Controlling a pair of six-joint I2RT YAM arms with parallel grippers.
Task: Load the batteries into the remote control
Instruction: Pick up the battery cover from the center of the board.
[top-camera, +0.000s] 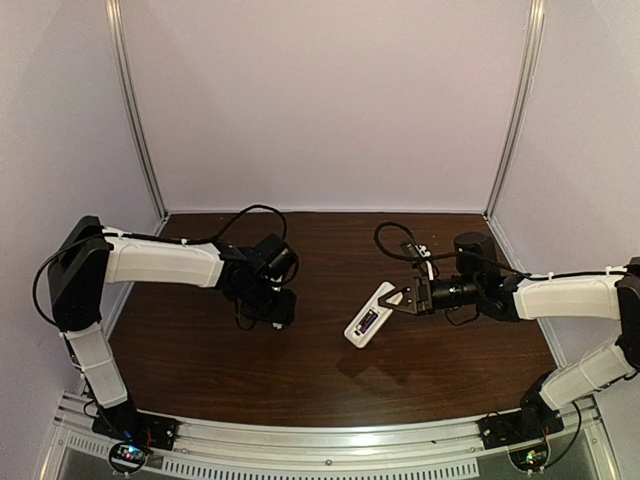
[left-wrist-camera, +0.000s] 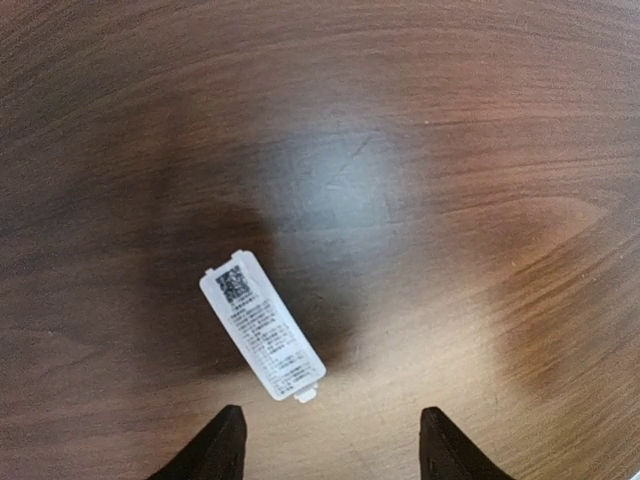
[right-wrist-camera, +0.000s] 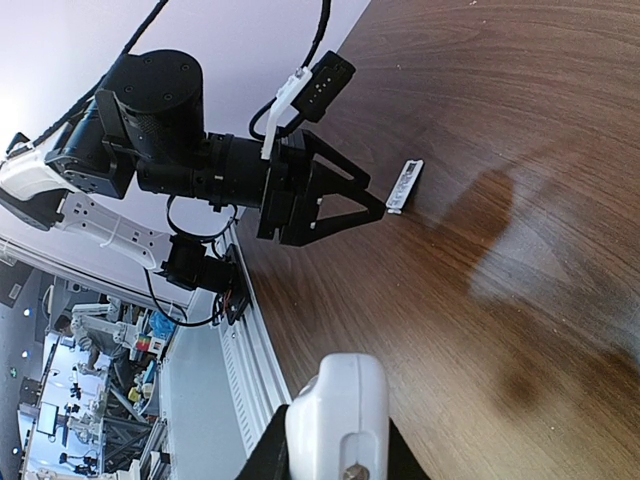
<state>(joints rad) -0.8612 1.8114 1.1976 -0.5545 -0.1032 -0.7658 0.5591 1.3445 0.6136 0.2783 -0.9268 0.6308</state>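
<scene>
My right gripper (top-camera: 402, 298) is shut on one end of the white remote control (top-camera: 368, 316) and holds it tilted above the table's middle. A small dark bluish patch shows on the remote's upward face; I cannot tell whether it is the batteries. In the right wrist view the remote's rounded end (right-wrist-camera: 338, 415) sits between my dark fingers (right-wrist-camera: 275, 455). My left gripper (left-wrist-camera: 335, 450) is open and empty, pointing down at the table. A flat white battery cover with a printed label (left-wrist-camera: 262, 325) lies just ahead of its left fingertip. No loose batteries show.
The dark wooden table (top-camera: 300, 370) is walled by pale panels at the back and sides. The left arm's gripper (right-wrist-camera: 340, 200) and the cover (right-wrist-camera: 405, 186) show in the right wrist view. A metal rail (top-camera: 320, 435) runs along the near edge.
</scene>
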